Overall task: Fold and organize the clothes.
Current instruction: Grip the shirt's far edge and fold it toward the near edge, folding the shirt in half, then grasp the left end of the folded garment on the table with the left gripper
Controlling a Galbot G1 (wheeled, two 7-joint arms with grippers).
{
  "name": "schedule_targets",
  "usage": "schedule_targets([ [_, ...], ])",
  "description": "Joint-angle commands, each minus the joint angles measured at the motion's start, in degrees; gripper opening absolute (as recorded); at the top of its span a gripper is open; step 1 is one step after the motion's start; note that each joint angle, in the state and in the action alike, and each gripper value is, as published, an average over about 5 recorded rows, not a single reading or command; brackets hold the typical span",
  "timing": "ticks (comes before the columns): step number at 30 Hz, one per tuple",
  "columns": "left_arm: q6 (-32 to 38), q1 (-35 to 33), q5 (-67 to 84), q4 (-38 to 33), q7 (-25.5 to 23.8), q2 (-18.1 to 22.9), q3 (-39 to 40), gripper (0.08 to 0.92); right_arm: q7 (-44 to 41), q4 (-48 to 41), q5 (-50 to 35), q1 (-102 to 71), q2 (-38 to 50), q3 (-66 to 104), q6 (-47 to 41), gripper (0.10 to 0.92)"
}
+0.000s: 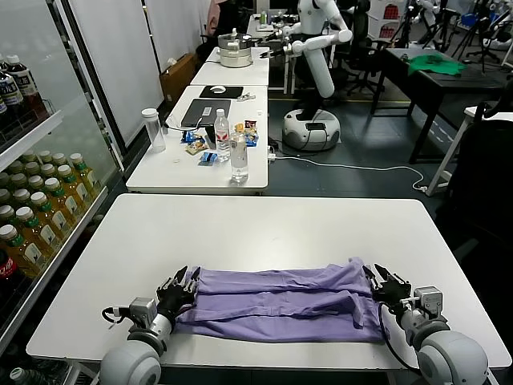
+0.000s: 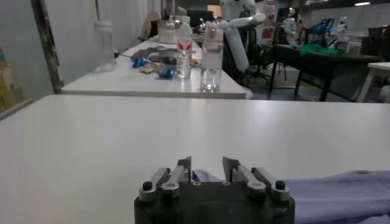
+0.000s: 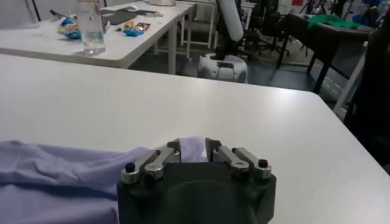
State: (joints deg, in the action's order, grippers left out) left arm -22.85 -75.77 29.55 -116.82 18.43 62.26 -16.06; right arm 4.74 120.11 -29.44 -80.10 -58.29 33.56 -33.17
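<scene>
From the head view, both arms reach low over the near edge of the white surface, one at each end of the lavender T-shirt, which lies folded in a long band between them. The left gripper sits at the shirt's left end, the right gripper at its right end. Beyond the fingers stands a second table with water bottles, a laptop and snack packets. Shelves of bottled drinks line the left side.

In the left wrist view, the fingers stand spread, a bit of purple cloth between them; whether they pinch it I cannot tell.

In the right wrist view, the fingers frame a raised tuft of fabric, touching or nearly so; a firm pinch cannot be confirmed.

No label is readable.
</scene>
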Motion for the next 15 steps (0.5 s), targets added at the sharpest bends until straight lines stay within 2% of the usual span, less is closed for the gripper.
schedule_targets([
  [1,2.17,-4.53,-12.27,-1.02,3.55,5.73,1.15,0.513,-0.16,0.46,2.14,-1.66,-0.55,-0.06,0.03,0.525],
  [6,2.49,-4.84,-16.12,2.65,5.5,9.07,2.59,0.652,-0.32,0.61,2.65,-2.05,-0.99,-0.25,0.05,0.673],
  [11,2.09,-4.32,-17.91,5.0,6.87,10.31,3.13,0.786,-0.43,0.75,2.71,-2.32,-1.05,-0.27,0.06,0.796],
  [13,2.02,-4.06,-18.44,5.98,7.27,10.57,3.13,0.797,-0.48,0.79,2.69,-2.38,-1.04,-0.22,0.06,0.812],
  [15,2.09,-3.87,-18.73,6.89,7.57,10.81,3.09,0.772,-0.52,0.84,2.64,-2.44,-1.04,-0.18,0.07,0.818],
])
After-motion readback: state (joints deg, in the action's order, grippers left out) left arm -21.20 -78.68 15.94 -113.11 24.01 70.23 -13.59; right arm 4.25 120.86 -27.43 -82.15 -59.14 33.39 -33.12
